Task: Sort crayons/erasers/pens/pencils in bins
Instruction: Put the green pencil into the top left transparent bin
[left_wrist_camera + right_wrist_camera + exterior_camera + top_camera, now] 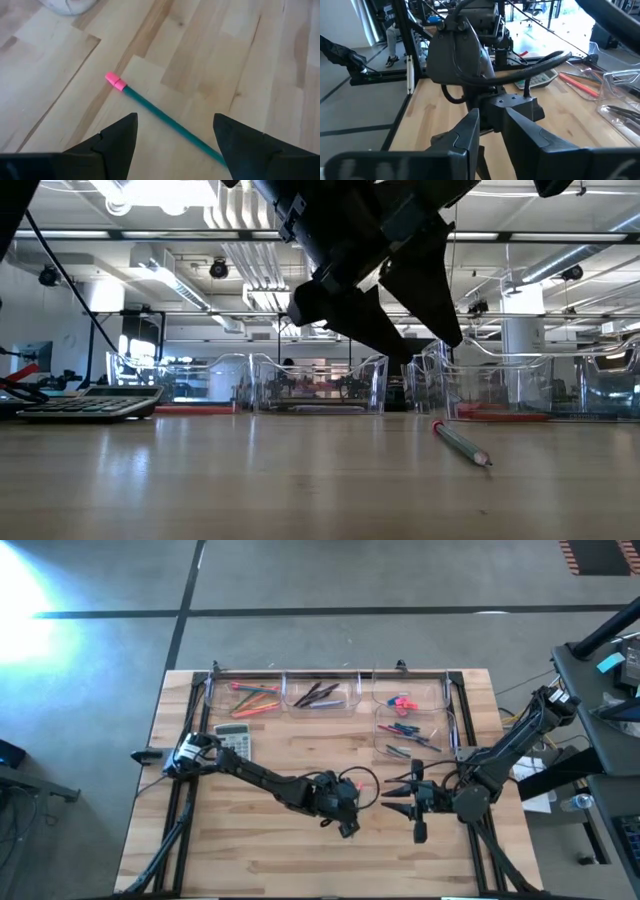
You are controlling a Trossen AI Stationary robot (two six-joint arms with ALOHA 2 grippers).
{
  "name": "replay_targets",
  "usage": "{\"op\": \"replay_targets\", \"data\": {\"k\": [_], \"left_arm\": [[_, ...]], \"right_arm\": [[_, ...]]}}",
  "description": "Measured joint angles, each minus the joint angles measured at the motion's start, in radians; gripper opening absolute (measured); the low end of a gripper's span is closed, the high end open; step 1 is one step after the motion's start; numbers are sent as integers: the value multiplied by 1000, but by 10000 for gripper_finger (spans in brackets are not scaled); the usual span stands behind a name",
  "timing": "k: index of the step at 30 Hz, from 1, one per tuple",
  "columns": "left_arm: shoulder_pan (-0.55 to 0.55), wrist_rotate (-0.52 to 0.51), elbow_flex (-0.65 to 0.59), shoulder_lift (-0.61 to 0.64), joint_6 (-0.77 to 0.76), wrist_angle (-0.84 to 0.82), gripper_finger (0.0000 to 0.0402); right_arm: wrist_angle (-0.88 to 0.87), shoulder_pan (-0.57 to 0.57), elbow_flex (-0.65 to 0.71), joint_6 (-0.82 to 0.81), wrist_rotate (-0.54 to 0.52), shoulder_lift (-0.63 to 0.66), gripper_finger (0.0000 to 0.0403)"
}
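Hovering my left gripper (175, 137), fingers spread wide, I see a green pencil (165, 117) lying flat on the table (240, 45), its length running diagonally between them. My right gripper (490, 135), seemingly nearly closed and empty, waits beside.

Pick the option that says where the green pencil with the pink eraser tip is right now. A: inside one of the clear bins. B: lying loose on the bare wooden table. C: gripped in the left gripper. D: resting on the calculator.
B: the left wrist view shows the green pencil flat on the table, with the left gripper open above it and touching nothing.
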State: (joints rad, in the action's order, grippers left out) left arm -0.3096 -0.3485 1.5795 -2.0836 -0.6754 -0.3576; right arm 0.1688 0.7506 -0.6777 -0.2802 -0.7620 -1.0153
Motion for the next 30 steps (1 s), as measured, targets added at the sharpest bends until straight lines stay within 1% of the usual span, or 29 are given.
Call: {"op": "replay_targets", "data": {"k": [3,12,17,23,28,30], "left_arm": [[0,-1,-2,-6,0,0,247],[0,-7,-2,-94,1,47,247],[0,-46,0,-110,4,80,247],[0,-62,5,-129,37,122,247],[0,-91,15,-149,85,115,247],[-2,-107,22,-153,116,81,247]], "right_arm": [[0,0,0,3,0,3,79],[0,0,0,3,-10,7,82],[0,-1,0,3,-25,6,77],[-1,-1,0,8,-26,6,77],[0,-1,0,10,-27,6,81],[-1,-1,1,10,-27,6,80]]}}
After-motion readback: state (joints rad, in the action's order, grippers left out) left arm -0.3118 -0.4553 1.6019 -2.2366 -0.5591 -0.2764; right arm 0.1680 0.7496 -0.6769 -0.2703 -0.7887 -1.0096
